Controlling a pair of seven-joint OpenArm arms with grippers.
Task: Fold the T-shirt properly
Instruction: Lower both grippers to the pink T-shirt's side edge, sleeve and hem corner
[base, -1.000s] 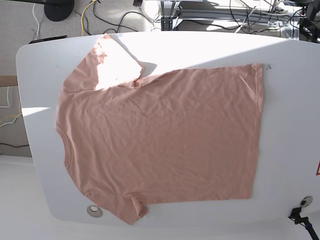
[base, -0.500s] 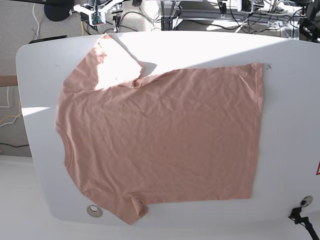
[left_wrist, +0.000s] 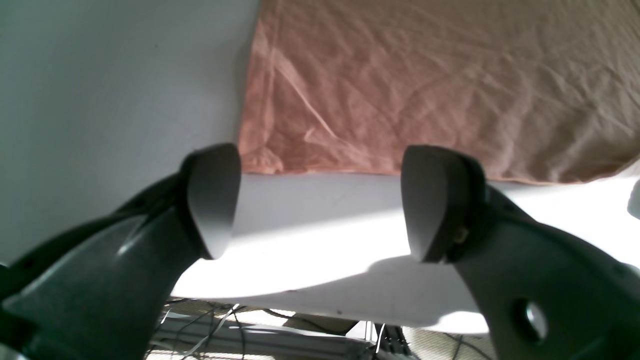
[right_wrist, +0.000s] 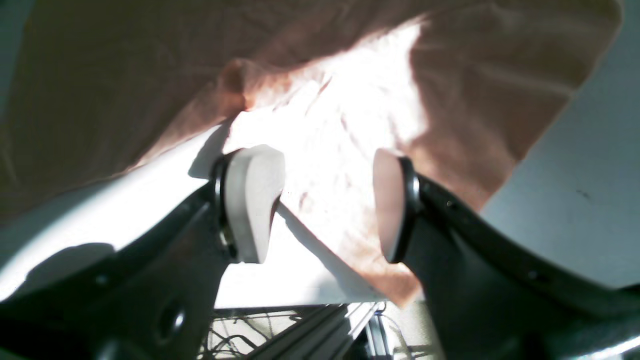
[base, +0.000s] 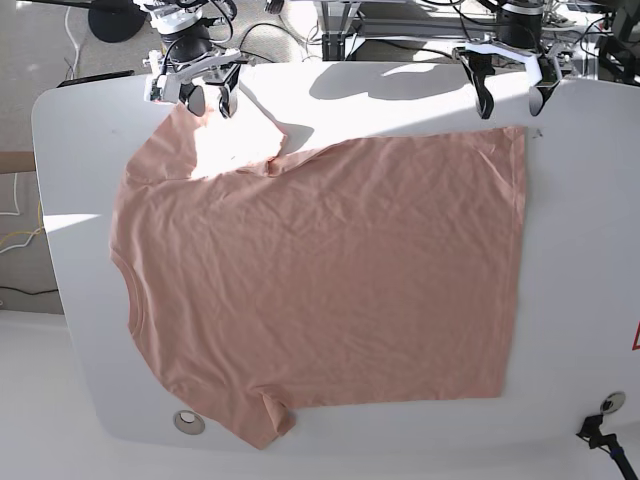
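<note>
The salmon-pink T-shirt (base: 320, 270) lies spread flat on the white table (base: 70, 150), neckline (base: 128, 300) to the left and hem to the right. No yellow graphic shows. My right gripper (base: 211, 102) is open over the far sleeve (base: 215, 125). In the right wrist view it (right_wrist: 325, 205) hovers with the sunlit sleeve (right_wrist: 350, 115) between its fingers. My left gripper (base: 510, 100) is open just beyond the far hem corner (base: 512, 135). In the left wrist view it (left_wrist: 325, 205) stands over bare table beside the shirt's edge (left_wrist: 400, 90).
A round fitting (base: 187, 422) sits in the table near the front left. Cables and stand bases (base: 330, 25) lie on the floor past the far edge. A black clamp (base: 600, 432) is at the front right corner. Strong sun patches cross the far side.
Both arms have come in from the far edge toward the shirt's far sleeve and far hem corner. The shirt has not moved.
</note>
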